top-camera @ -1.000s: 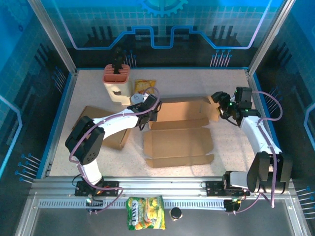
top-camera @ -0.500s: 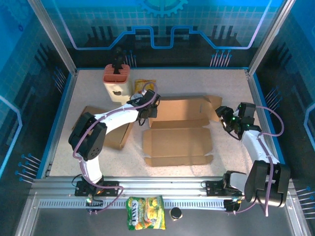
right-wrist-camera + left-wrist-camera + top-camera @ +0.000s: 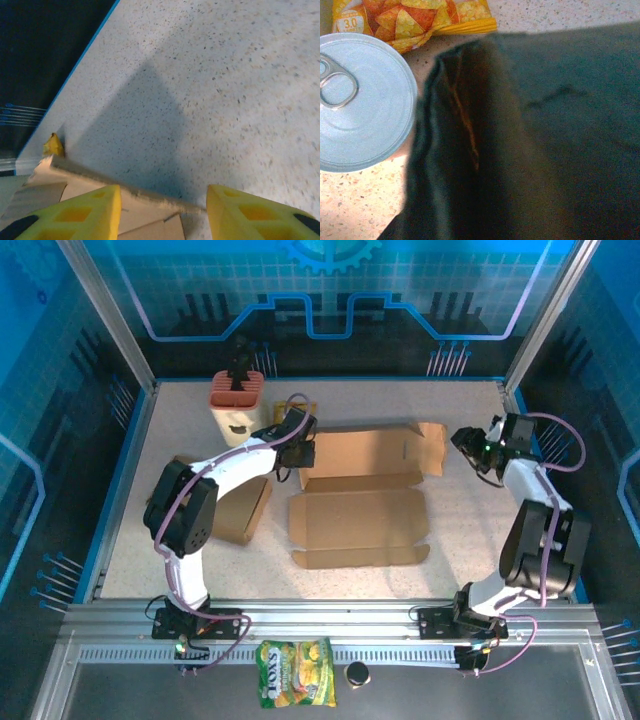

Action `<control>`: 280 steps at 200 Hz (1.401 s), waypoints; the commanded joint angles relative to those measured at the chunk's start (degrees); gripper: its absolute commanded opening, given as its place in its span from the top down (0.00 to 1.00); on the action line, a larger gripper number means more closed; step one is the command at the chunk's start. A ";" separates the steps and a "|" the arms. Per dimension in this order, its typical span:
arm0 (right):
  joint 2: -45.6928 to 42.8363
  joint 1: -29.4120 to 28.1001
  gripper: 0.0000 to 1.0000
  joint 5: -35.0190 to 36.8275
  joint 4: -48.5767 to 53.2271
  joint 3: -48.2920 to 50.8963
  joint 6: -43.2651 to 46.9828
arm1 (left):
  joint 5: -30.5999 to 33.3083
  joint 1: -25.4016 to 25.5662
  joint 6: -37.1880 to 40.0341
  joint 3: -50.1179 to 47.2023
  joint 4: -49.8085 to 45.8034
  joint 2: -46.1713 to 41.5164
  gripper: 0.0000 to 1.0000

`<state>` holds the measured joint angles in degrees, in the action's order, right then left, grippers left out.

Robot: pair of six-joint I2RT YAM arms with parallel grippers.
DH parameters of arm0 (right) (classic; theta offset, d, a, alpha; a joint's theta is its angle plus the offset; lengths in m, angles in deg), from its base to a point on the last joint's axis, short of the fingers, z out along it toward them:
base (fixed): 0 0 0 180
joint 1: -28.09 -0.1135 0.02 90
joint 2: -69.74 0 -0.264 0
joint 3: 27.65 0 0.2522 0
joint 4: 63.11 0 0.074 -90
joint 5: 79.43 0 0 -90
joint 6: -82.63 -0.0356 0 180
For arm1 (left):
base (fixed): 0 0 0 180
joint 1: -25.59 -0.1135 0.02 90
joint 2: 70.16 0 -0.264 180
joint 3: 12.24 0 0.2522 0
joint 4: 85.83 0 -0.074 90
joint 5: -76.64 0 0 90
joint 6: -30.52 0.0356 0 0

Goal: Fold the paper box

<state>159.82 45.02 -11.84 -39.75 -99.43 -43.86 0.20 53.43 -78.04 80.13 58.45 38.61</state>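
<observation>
Brown flat cardboard box is met at its back-left corner by the pressed-together left gripper. The right end flap is just beyond the spread fingers of the right gripper.

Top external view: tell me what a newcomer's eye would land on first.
The big flat brown cardboard box blank lies unfolded in the middle of the table. The left hand sits shut at its far-left corner, while the right hand is open at the far-right flap, the cardboard's edge just beyond its yellow fingers. A green-and-yellow snack bag lies at the near edge.
</observation>
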 commanded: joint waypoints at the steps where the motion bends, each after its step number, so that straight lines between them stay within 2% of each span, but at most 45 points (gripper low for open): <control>1: 4.48 -0.33 0.50 -3.23 4.36 -4.08 6.31 | -2.53 -0.64 1.91 2.29 -0.90 0.87 1.00; 39: 7.65 -2.01 0.54 -5.26 8.32 -8.44 10.55 | -2.96 -0.86 2.31 3.04 -1.09 1.66 1.00; 75: 5.35 -3.09 0.55 -5.07 7.96 -6.46 10.45 | -2.14 -0.98 2.51 2.29 -1.18 0.72 1.00; 117: 1.42 -4.82 0.57 -5.07 7.60 -3.92 9.81 | -0.82 -1.46 4.60 -3.05 -0.24 -3.50 1.00; 202: 5.62 -6.40 0.56 -6.82 8.10 -4.10 12.73 | -2.92 -6.64 7.91 -10.00 2.91 -8.97 1.00; 258: 11.56 -10.23 0.51 -12.09 7.65 -5.83 12.76 | -3.19 -6.83 6.87 -10.86 3.33 -8.69 1.00; 280: 13.08 -10.45 0.52 -17.16 4.84 -5.73 11.69 | -3.28 -6.92 6.79 -10.67 3.41 -8.17 1.00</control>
<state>171.47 35.16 -22.14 -32.91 -103.40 -32.36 -1.50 46.74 -71.49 70.03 61.32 31.35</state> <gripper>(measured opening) 0.486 0.083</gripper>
